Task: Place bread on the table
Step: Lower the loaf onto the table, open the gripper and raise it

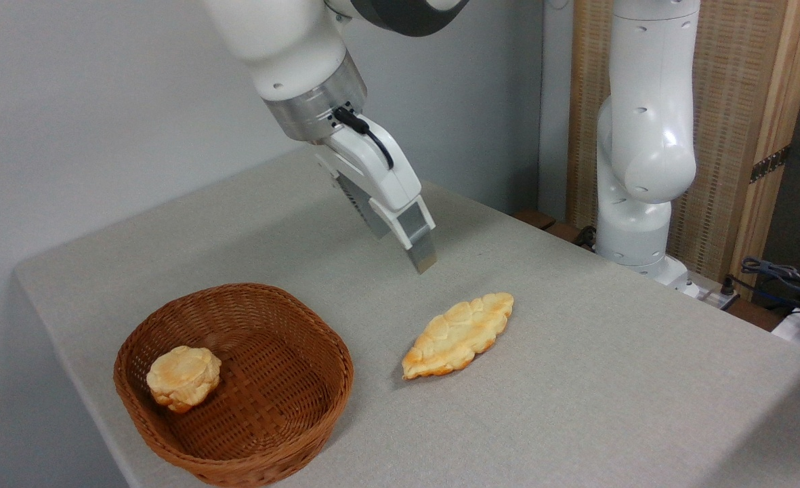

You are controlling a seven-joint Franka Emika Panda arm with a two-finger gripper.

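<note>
Pincer (418,254) hangs empty; bread (458,334) on table (576,379).

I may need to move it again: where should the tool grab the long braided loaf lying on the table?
Grip the bread across its wide middle, coming straight down from above. It lies flat on the table, tapering to pointed ends, with both long sides clear.
</note>
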